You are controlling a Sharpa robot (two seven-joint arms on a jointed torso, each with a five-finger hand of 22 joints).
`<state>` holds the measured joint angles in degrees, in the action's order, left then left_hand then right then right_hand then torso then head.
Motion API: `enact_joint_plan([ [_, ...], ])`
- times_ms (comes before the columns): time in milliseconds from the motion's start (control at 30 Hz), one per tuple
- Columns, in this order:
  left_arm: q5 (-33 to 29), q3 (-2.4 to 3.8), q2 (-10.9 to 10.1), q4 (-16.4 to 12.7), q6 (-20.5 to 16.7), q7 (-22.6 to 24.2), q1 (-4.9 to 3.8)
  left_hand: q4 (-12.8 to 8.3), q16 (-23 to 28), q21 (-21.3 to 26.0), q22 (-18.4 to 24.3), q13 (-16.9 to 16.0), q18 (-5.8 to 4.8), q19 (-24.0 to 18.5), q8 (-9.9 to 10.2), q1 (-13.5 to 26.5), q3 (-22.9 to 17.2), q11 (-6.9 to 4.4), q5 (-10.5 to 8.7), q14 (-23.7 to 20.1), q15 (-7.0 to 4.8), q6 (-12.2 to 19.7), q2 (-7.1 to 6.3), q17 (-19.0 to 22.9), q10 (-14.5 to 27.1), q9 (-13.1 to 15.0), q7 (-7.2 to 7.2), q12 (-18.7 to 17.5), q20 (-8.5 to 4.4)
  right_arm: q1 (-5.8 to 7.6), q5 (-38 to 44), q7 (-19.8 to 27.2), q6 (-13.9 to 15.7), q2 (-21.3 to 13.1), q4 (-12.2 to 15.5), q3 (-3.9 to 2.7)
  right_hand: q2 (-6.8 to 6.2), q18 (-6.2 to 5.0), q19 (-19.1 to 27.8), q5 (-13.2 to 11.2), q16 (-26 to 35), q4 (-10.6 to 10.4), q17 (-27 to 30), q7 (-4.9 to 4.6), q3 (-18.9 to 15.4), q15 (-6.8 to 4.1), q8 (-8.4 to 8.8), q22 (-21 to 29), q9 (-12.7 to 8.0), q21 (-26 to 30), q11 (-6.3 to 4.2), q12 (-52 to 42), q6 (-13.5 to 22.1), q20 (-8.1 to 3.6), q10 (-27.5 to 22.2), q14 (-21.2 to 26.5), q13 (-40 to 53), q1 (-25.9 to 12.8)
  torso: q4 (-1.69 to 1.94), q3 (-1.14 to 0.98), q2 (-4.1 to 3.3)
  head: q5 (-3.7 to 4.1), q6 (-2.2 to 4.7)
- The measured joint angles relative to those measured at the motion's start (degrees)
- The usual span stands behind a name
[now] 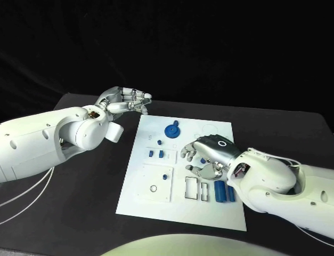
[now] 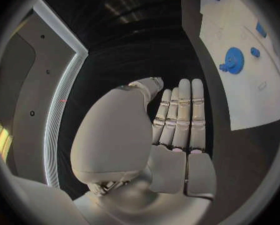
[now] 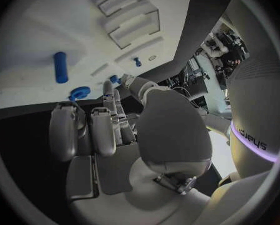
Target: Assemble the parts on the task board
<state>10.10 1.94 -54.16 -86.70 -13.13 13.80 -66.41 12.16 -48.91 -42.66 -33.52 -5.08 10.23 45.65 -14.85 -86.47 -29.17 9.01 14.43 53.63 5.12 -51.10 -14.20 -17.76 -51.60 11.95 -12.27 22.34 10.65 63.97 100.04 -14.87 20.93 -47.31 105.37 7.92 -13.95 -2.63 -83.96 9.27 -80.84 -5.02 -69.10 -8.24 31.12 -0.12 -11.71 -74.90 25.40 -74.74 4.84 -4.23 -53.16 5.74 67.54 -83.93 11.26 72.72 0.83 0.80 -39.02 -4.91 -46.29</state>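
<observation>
Right hand over the board's middle, left hand off its far corner

Right hand (image 1: 205, 153) hovers, fingers curled, grip unclear; left hand (image 1: 126, 101) partly open, empty. Blue parts (image 1: 222, 191) lie on the white board (image 1: 213, 213); a careless descent could scatter them.

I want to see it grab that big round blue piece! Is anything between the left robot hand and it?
Nothing visible blocks the way. The left robot hand hovers over bare black table just beyond the task board's far left corner, holding nothing. The big round blue part sits on the board nearby, with only open board between them. The right robot hand is farther along, over the middle.
</observation>
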Motion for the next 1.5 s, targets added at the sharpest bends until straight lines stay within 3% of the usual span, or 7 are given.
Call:
enact_joint_plan([
  [167, 0.00, -0.03, -0.02, 0.00, 0.05, -0.01, 0.00, -0.15, 0.00, 0.00, -0.06, 0.00, 0.00, 0.00, 0.00, -0.22, -0.15, 0.00, 0.00, 0.00, 0.00, 0.00, 0.22, 0.00, 0.00, 0.00, 0.00, 0.00, 0.00, 1.79, -1.78, 0.05, -0.86, -3.36, -0.21, -0.26, -0.63, -0.07, 0.88, 1.17, 0.08, -0.57, 0.10, -0.17, -2.59, 0.44, 1.01, -0.03, -0.37, 3.66, 0.45, 0.38, 0.24, 0.79, -3.97, 0.02, -1.12, 0.18, 0.02, 0.00, 0.02, 0.66, 0.41],
  [200, 0.00, -0.04, -0.03, 0.00, 0.06, -0.01, 0.00, -0.15, 0.00, 0.00, -0.06, 0.00, 0.00, 0.00, 0.00, -0.22, -0.15, 0.00, 0.00, 0.00, 0.00, 0.00, 0.22, 0.00, 0.00, 0.00, 0.00, 0.00, 0.00, 2.05, -2.17, 0.11, -1.33, -3.96, -0.44, -0.29, -0.78, -0.72, 1.27, 1.47, 0.08, -0.68, 0.15, -0.10, -3.43, 0.47, 1.33, -0.05, -0.49, 4.44, 0.54, 0.38, 0.61, 0.79, -4.85, -0.01, -1.41, 0.04, 0.03, 0.00, 0.02, 0.73, 0.46],
  [333, 0.00, -0.05, -0.04, 0.01, 0.09, -0.01, 0.00, -0.15, 0.00, 0.00, -0.06, 0.00, 0.00, 0.00, 0.00, -0.22, -0.15, 0.00, 0.00, 0.00, 0.00, 0.00, 0.22, 0.00, 0.00, 0.00, 0.00, 0.00, 0.00, 2.54, -2.99, 0.21, -3.41, -5.26, -1.16, -0.33, -0.97, -0.91, 2.15, 2.17, 0.85, -1.24, 1.64, 0.49, -7.48, 0.85, 2.21, -0.05, -0.95, 7.58, 1.07, 0.38, 1.19, 1.15, -7.31, 0.01, -2.53, 0.29, 0.07, 0.00, -0.01, 0.94, 0.67],
  [467, 0.00, -0.07, -0.04, 0.03, 0.12, -0.01, 0.00, -0.16, 0.22, 0.00, -0.06, -0.01, 0.00, 0.00, 0.00, -0.22, -0.15, 0.00, 0.00, 0.00, 0.00, 0.00, 0.22, -0.01, 0.00, 0.00, 0.00, 0.00, 0.00, 2.72, -3.22, 0.32, -5.87, -5.59, -1.81, -0.33, -0.33, -0.91, 2.23, 2.17, 0.85, -1.47, 1.93, 0.48, -9.24, 1.05, 2.46, -0.04, -1.06, 8.06, 1.27, 0.38, 1.19, 1.23, -7.51, -0.19, -2.96, 1.42, 0.09, -0.03, -0.08, 1.02, 0.73],
  [667, 0.00, -0.08, -0.01, 0.06, 0.17, -0.01, 0.00, -0.15, 0.22, 0.00, -0.05, -0.01, 0.00, 0.00, 0.00, -0.22, -0.16, 0.00, 0.00, 0.00, 0.00, 0.00, 0.22, 0.00, 0.00, 0.00, 0.00, 0.00, 0.00, 2.73, -3.06, 0.45, -7.91, -5.00, -2.77, -0.24, 0.89, -0.91, 2.23, 2.22, 0.85, -1.41, 1.92, 0.46, -9.64, 1.05, 2.55, -0.04, -1.26, 8.19, 1.27, 0.01, 1.16, 1.23, -7.51, -0.19, -3.21, 2.63, 0.21, -0.03, -0.12, 1.16, 0.79],
  [933, 0.00, -0.09, -0.07, 0.07, 0.19, -0.01, 0.01, -0.15, 0.22, 0.00, -0.05, -0.01, 0.00, 0.00, 0.00, -0.22, -0.15, 0.00, 0.00, 0.00, 0.00, 0.00, 0.22, -0.01, 0.00, 0.00, 0.00, 0.00, 0.00, 2.53, -2.71, 0.55, -9.16, -4.01, -3.89, -0.10, 2.41, -0.92, 1.32, 1.81, 1.29, -2.22, 2.25, -0.10, -8.79, 1.05, 2.55, -0.03, -1.60, 5.85, 0.41, -1.32, -0.96, 0.63, -4.24, -0.19, -3.67, 4.58, 0.27, 0.03, -0.14, 1.04, 0.62],
  [1500, 0.00, -0.09, -0.13, 0.05, 0.25, -0.05, 0.01, -0.31, 0.22, 0.00, -0.15, -0.01, 0.00, 0.00, -0.27, -0.22, 0.01, 0.00, 0.00, 0.00, 0.00, 0.00, 0.22, -0.01, 0.00, 0.00, 0.00, 0.00, 0.00, 1.87, -2.59, 0.64, -9.04, -2.16, -5.76, -0.02, 3.01, -0.92, 0.35, 0.02, 1.06, -3.67, 1.60, 0.11, -5.43, 0.62, 2.26, -0.02, -1.74, 2.38, -0.07, -1.84, -3.82, 0.21, -0.83, -0.20, -4.55, 5.18, 0.20, 0.03, -0.15, 0.95, 0.43],
])
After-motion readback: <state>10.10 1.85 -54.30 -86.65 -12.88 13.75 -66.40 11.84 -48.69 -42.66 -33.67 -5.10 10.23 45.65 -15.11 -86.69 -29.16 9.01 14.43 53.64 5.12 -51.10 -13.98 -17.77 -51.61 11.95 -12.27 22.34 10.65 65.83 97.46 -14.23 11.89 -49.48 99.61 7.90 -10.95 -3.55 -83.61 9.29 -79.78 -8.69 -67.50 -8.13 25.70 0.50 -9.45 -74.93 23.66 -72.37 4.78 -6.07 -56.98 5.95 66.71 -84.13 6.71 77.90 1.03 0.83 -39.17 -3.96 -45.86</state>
